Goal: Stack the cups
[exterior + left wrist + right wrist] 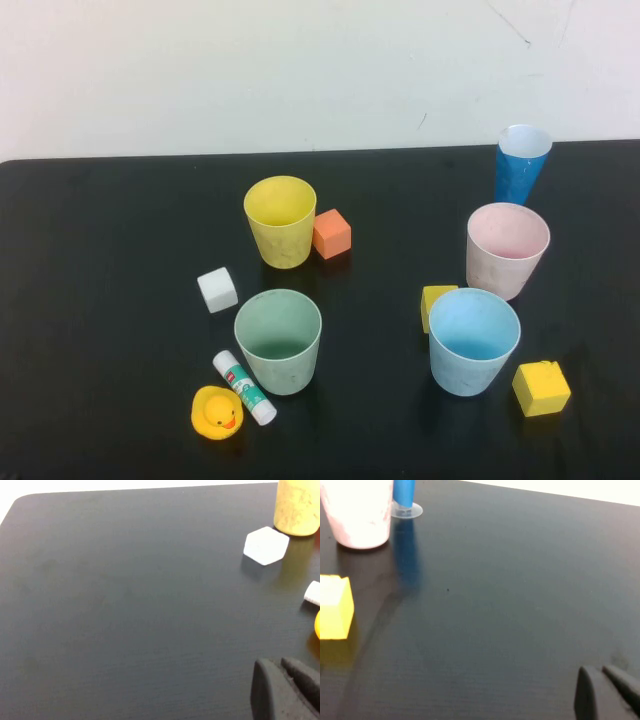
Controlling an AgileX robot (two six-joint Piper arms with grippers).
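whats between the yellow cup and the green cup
In the high view, only bare black table separates the yellow cup and green cup; the white cube sits off to their left. Neither gripper shows there.

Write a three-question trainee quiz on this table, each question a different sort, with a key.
1. True or false: the yellow cup touches the orange cube.
2. Which cup stands nearest the rubber duck? A pink cup B green cup C light blue cup
3. Fill in: the glue stick lies between the duck and the ____ cup.

Key: 1 true. 2 B. 3 green.

Note: neither arm shows in the high view; the left end effector and right end effector appear only at the edges of their wrist views, over bare table.
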